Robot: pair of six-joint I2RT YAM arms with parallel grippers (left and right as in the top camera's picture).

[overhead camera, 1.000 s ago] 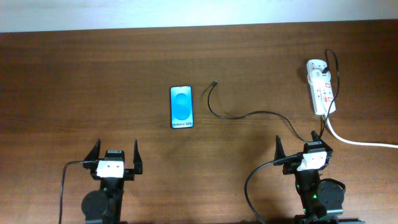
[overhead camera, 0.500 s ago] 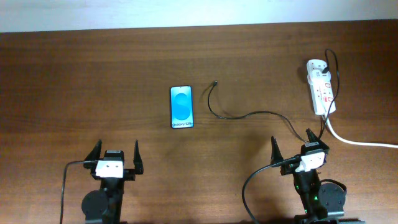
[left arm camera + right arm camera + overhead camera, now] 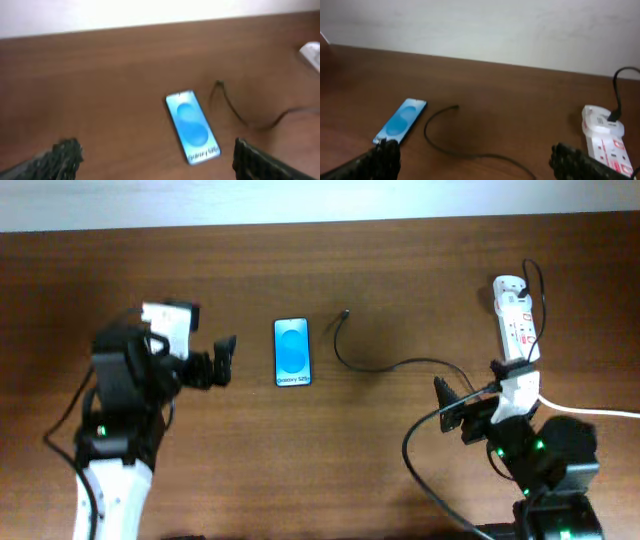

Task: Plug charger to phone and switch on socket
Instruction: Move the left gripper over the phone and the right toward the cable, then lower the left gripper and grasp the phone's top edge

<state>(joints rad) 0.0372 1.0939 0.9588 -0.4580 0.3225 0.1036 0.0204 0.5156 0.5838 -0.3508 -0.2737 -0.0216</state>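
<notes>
One phone (image 3: 291, 352), one charger (image 3: 380, 364), one socket (image 3: 515, 320) and my two grippers share the wooden table (image 3: 400, 260). My left gripper (image 3: 155, 147) hangs above the wood with its fingers spread wide and nothing between them; the phone lies flat just ahead of it, a little right of centre, screen up and lit blue. The charger's free plug tip (image 3: 218, 82) rests beyond the phone to the right, near it but apart. My right gripper (image 3: 475, 147) is likewise spread and empty. The charger curves across the table in front of it, the phone lies ahead to its left, and the socket, with its thick white cord (image 3: 580, 410), lies ahead to its right.
</notes>
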